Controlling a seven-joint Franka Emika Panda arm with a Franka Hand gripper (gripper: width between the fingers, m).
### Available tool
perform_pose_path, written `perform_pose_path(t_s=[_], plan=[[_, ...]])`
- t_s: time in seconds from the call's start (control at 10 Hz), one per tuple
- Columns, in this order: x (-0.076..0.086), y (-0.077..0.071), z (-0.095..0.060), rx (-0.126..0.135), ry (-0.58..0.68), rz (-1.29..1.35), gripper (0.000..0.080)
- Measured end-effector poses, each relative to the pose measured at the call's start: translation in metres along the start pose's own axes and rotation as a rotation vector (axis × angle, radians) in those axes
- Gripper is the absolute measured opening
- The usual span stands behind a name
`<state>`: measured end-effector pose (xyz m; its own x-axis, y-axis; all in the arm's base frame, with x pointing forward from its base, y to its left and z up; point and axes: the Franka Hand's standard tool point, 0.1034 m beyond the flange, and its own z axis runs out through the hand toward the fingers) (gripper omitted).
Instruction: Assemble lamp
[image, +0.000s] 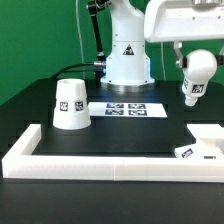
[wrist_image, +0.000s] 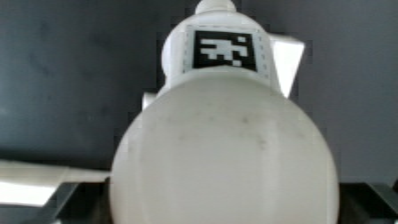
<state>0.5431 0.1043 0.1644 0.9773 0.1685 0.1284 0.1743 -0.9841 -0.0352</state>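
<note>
I have the bulb (image: 197, 78) clamped in the gripper (image: 191, 62) and clear of the table, off the marker board's (image: 130, 108) end at the exterior view's right. In the wrist view the bulb (wrist_image: 214, 150) fills most of the picture. The shade (image: 70, 103) stands wide end down just past the board's other end, and the base (image: 203, 150) lies flat, nearer the camera than the board, at its right.

Black counter (image: 130, 135) edged by white bars (image: 100, 163), carrying a cone shade (image: 70, 103) at the exterior view's left, the marker board (image: 126, 108) beside it, and a flat base (image: 207, 140) at right.
</note>
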Motion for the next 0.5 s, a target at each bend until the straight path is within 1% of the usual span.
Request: perform_pose_path(t_s=[0.1, 0.2, 0.3, 0.4, 0.5], plan=[[-0.0003, 0.0005, 0.0017, -0.001, 0.009, 0.001, 0.0576], [0.0029, 0.0012, 0.002, -0.003, 0.055, 0.001, 0.0576], [0.0063, 0.003, 0.004, -0.009, 0.143, -0.004, 0.0576], [0.0026, 0.0053, 0.0106, -0.012, 0.166, -0.017, 0.0576], [0.0089, 0.0089, 0.0111, -0.012, 0.143, -0.031, 0.0576]])
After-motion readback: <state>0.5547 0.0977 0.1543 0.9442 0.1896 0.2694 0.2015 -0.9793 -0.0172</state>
